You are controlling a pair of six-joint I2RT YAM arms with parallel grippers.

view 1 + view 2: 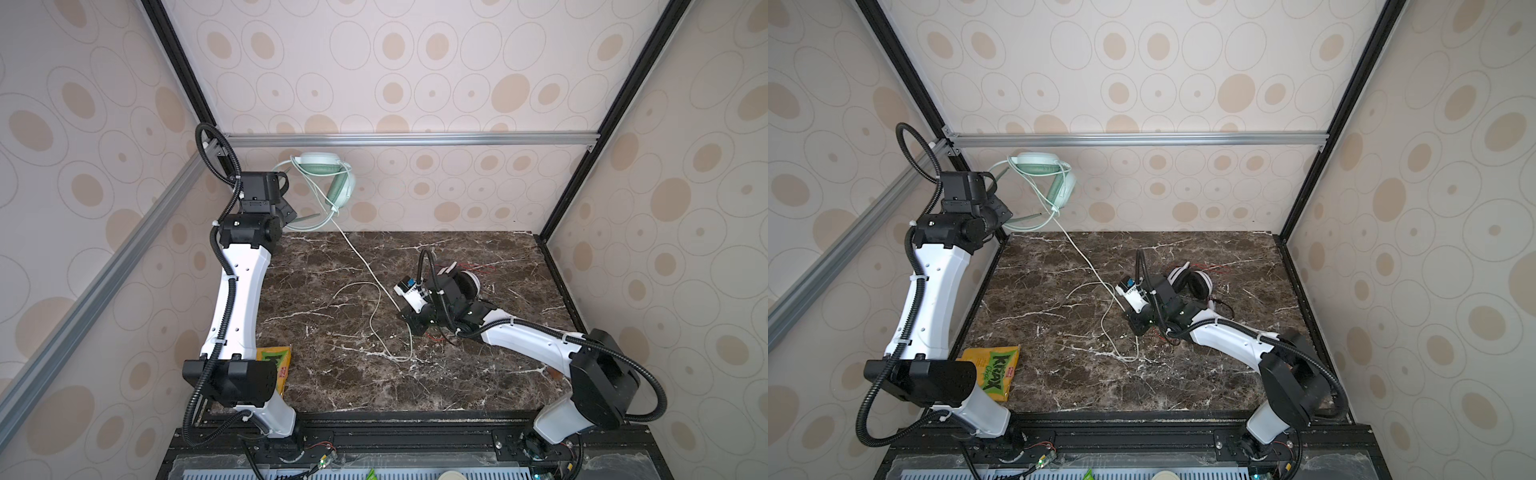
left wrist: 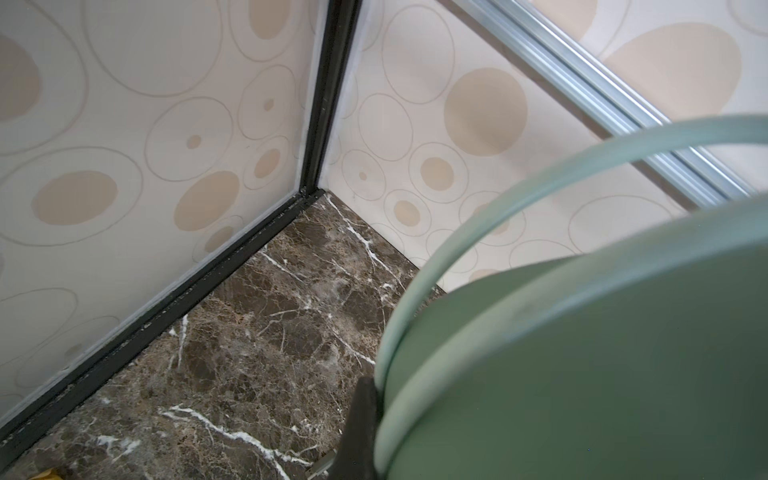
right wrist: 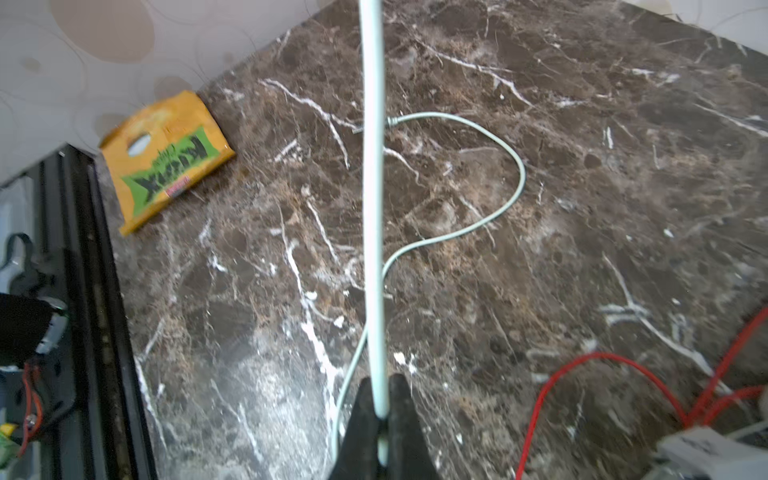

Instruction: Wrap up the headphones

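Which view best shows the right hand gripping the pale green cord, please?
Right wrist view: the right hand pinches the pale green cord close up. Both top views show the cord's run but hide the pinch; the left wrist view misses it.

Mint green headphones (image 1: 332,183): raised in the air at back left, clear of counter (image 1: 332,382), some cord draped over earcups. Pale green cord (image 1: 361,257): taut down toward mid-counter, slack rest looping flat there. White-and-black headphones (image 1: 1198,282): lying on counter right of centre, partly hidden. Thin red cord (image 3: 594,355): loose, strewn beside.
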